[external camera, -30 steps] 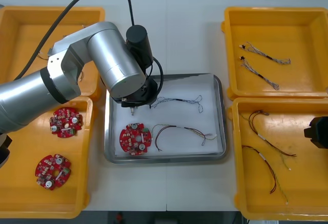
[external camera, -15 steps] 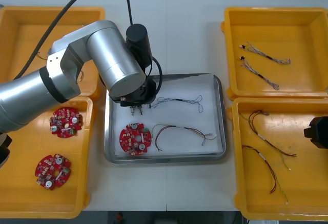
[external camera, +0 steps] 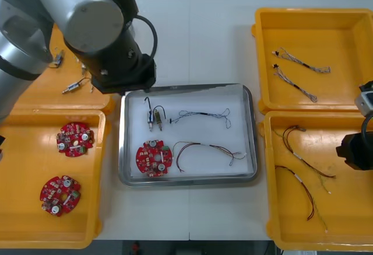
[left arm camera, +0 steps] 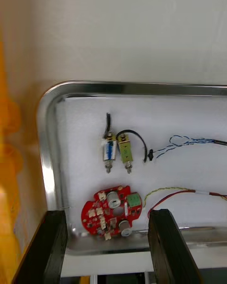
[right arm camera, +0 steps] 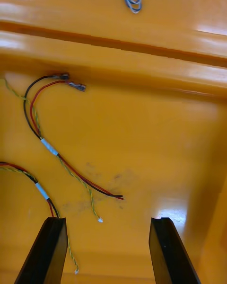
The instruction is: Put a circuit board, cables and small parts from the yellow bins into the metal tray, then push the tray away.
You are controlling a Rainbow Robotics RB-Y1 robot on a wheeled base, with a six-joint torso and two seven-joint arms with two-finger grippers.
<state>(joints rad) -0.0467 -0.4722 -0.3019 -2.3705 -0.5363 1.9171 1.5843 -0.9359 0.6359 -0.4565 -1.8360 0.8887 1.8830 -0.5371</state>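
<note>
Your left end effector (left arm camera: 106, 217) is open over the shiny metal tray (left arm camera: 46, 128). Your right end effector (right arm camera: 108, 223) is open over a right-edge yellow plastic bin (right arm camera: 161, 132).

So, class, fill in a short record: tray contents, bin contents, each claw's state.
metal tray: circuit board, two small metal parts, blue and white cable, red and yellow cable
near left bin: two spare boards
far left bin: more metal parts
far right bin: two twisted cables
near right bin: loose red and yellow cables
left claw: open, empty, above the tray's left side
right claw: open, empty, over the near right bin
</note>
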